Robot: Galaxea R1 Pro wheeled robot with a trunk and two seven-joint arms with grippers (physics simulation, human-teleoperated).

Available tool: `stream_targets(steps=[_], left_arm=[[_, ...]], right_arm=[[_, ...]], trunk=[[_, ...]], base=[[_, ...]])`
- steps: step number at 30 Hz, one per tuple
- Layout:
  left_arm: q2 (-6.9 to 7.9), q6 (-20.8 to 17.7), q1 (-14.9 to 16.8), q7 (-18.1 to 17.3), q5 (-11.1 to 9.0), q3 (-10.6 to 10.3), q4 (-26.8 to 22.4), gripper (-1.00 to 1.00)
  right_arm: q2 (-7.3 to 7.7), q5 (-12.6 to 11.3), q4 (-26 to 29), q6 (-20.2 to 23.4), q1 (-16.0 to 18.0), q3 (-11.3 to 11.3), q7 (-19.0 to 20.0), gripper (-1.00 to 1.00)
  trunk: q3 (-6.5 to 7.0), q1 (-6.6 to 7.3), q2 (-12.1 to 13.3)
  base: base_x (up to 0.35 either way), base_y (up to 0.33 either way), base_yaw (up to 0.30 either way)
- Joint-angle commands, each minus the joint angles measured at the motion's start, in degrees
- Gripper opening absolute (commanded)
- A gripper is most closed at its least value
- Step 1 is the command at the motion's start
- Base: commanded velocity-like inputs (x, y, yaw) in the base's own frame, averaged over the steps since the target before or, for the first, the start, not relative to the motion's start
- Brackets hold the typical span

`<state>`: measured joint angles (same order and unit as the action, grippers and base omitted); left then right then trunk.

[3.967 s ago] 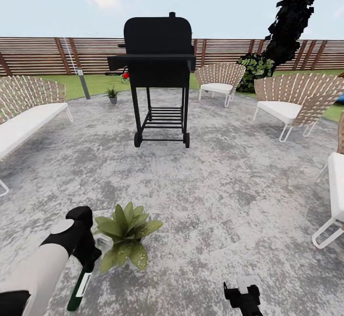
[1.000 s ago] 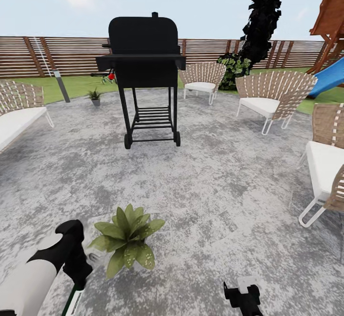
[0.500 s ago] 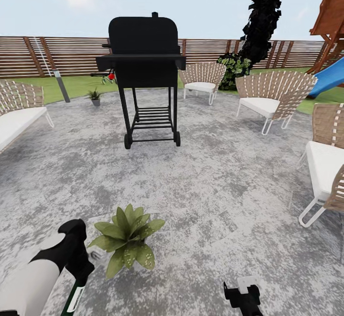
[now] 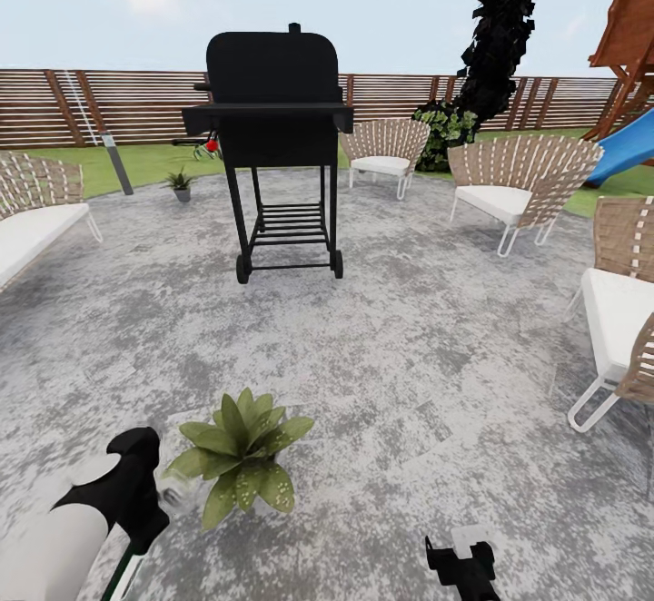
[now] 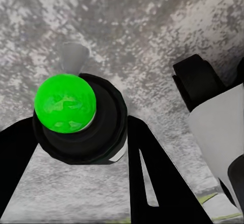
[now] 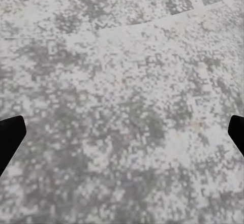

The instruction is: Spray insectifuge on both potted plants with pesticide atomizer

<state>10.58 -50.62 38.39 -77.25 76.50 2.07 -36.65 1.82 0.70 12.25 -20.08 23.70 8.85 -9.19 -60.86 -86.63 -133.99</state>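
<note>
Lower left: left gripper (image 4: 136, 515) grips the pesticide atomizer (image 5: 79, 117) beside the broad-leaved potted plant (image 4: 238, 458); the upper-left plant (image 4: 181, 183) awaits; right gripper (image 6: 122, 132) jaws wide, empty.

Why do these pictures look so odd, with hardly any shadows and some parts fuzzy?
Head view: flat, even daylight; the grill and broad-leaved potted plant cast almost no shadow, and the tall tree renders near-black. Left wrist view: the bottle in the left gripper is close and soft-edged, its end glowing flat green. Right wrist view: the patio looks coarse and pixelated.
</note>
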Motion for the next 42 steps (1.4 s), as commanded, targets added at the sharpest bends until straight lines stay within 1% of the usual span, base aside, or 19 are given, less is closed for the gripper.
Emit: stream_targets(steps=[1,4,8,14,19,23,28,32,34,37,40,42], left_arm=[[-0.16,-0.5,-0.2,-0.5,0.5,0.2,-0.1,-1.00],[-0.57,-0.5,-0.3,-0.5,0.5,0.2,-0.4,-1.00],[-0.58,-0.6,-0.3,-0.5,0.5,0.3,-0.8,-1.00],[-0.50,-0.5,-0.3,-0.5,0.6,0.2,-0.4,-1.00],[-0.48,-0.6,-0.3,-0.2,0.6,0.2,-0.8,-1.00],[-0.32,-0.6,-0.3,2.0,0.6,0.2,-0.9,-1.00],[-0.29,-0.6,-0.3,2.5,0.6,0.2,-0.7,-1.00],[-0.54,-0.6,-0.4,2.5,0.5,0.2,0.3,-1.00],[-0.61,-0.6,-0.3,2.5,0.4,0.2,2.2,-1.00],[-0.52,-0.5,-0.4,2.6,0.4,0.2,3.7,-1.00],[-0.48,-0.5,-0.4,2.7,-0.9,0.3,3.8,-1.00],[-0.55,-0.4,-0.3,2.7,-1.1,0.2,3.5,-1.00]], right_arm=[[0.03,0.0,0.0,-0.1,0.0,0.5,-0.5,1.00],[0.03,0.0,0.0,-0.1,0.0,0.4,-0.5,1.00],[0.02,-0.1,0.0,-0.1,0.0,0.4,-0.5,1.00],[-0.01,-0.1,0.0,-0.1,0.0,0.5,-0.5,1.00],[0.00,-0.1,0.0,-0.1,0.0,0.4,-0.5,1.00],[0.00,-0.1,0.0,-0.1,0.0,0.5,-0.5,1.00],[-0.02,-0.1,0.0,-0.1,0.0,0.5,-0.5,1.00],[-0.05,-0.1,0.0,-0.1,0.0,0.5,-0.5,1.00],[-0.04,-0.1,0.0,-0.1,0.0,0.5,-0.5,1.00],[-0.04,-0.1,0.0,-0.1,0.0,0.5,-0.5,1.00],[-0.03,-0.1,0.0,-0.1,0.0,0.5,-0.5,1.00],[0.00,-0.1,0.0,-0.1,0.0,0.5,-0.5,1.00]], trunk=[[-0.05,0.01,0.0],[-0.05,0.01,0.0],[-0.05,0.01,0.0],[-0.05,0.01,0.0],[-0.05,0.01,0.0],[-0.05,0.01,0.0],[-0.05,0.01,0.0],[-0.05,0.01,0.0],[-0.05,0.01,0.0],[-0.05,0.01,0.0],[-0.05,0.01,0.0],[-0.05,0.01,0.0]], base=[[0.000,0.000,0.000],[0.057,0.000,0.000],[0.187,0.000,-0.001],[0.012,0.000,-0.237],[-0.234,0.068,-0.265],[-0.198,0.242,-0.041],[-0.055,0.078,-0.003],[-0.003,0.004,0.000],[0.000,0.000,0.000],[0.000,0.000,0.000],[0.000,0.000,0.000],[0.035,0.000,0.000]])
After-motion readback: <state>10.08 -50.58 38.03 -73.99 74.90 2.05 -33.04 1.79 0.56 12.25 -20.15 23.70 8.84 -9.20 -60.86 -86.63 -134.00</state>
